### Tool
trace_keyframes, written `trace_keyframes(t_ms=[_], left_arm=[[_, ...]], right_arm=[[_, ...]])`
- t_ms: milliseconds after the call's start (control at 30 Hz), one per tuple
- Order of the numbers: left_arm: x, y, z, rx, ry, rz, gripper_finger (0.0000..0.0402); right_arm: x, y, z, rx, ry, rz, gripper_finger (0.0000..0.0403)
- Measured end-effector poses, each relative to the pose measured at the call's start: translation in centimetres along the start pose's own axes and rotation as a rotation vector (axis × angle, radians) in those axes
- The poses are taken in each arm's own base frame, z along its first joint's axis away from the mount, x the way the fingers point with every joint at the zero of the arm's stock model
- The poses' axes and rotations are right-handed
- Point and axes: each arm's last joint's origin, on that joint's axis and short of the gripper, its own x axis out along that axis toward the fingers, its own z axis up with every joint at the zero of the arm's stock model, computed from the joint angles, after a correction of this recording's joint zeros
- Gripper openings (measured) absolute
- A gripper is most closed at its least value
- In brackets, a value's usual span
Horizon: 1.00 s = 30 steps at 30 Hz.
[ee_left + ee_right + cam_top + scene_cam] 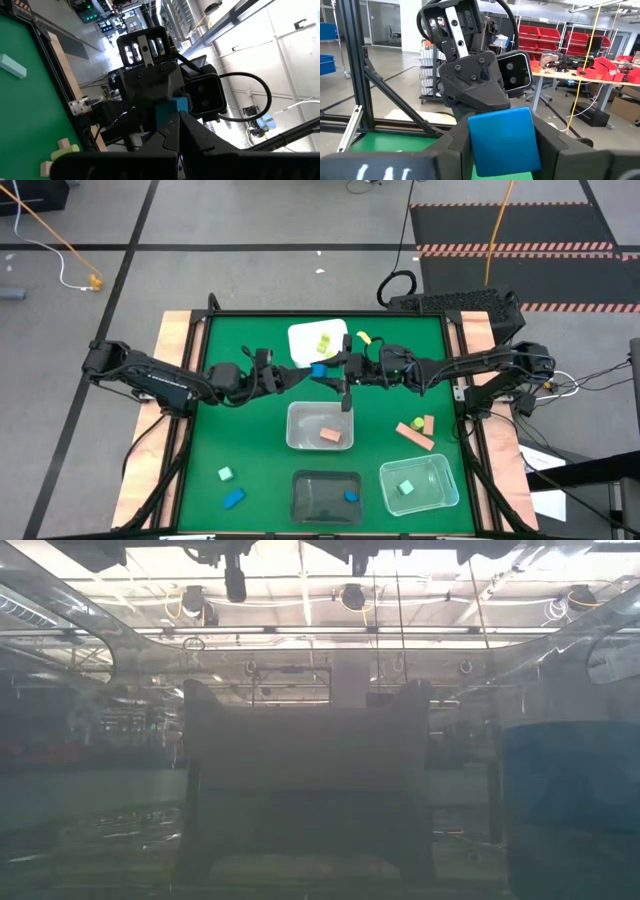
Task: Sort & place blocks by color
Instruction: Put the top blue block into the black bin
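Note:
Both arms meet above the table's middle, in front of the white tub (pixel 318 340). A blue block (pixel 318 370) is lifted between them. My right gripper (pixel 504 150) reaches in from the right and is shut on this block (pixel 504 140). My left gripper (pixel 176 116) comes from the left, its fingers shut to a point just before the block (pixel 172 106). On the green mat lie a mint block (pixel 226 473), another blue block (pixel 233 498), salmon-tan blocks (pixel 416 432) and a yellow one (pixel 363 337). My right gripper pinches the blue block between its two fingers (pixel 457 145), one on each side face (pixel 476 145). It comes level from the table's right. The block is lifted clear of the table. My left gripper's shut tips stand at the block's edge (pixel 172 114); whether they touch it, I cannot tell.
The white tub holds yellow-green blocks (pixel 324 342). A clear tub (pixel 318 425) holds a salmon block, a dark tub (pixel 326 498) a blue one, and a clear tub (pixel 420 485) a mint one. The low view shows tub walls close up.

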Motion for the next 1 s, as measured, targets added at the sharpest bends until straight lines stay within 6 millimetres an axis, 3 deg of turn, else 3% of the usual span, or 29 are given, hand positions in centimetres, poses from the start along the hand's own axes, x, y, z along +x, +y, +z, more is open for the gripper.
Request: trace_keyframes(t_ms=[300,533,733,833,1000], left_arm=[[0.0,0.0,0.0,0.005,0.000,0.003,0.0030],[0.1,0.1,0.2,0.044,-0.004,0.002,0.0103],[0.4,0.6,1.2,0.117,-0.040,0.018,0.0175],[0.6,0.9,1.9,0.156,-0.066,0.033,0.0202],[0.7,1.2,2.5,0.186,-0.088,0.044,0.0230]], right_arm=[[0.0,0.0,-0.1,0.031,0.014,0.001,0.0117],[-1.5,0.0,0.2,0.079,0.148,0.006,0.0117],[-3.3,0.1,0.4,0.224,0.293,0.056,0.0117],[-3.5,0.8,0.2,0.321,0.332,0.105,0.0117],[-3.5,2.6,1.0,0.340,0.282,0.183,0.0118]])
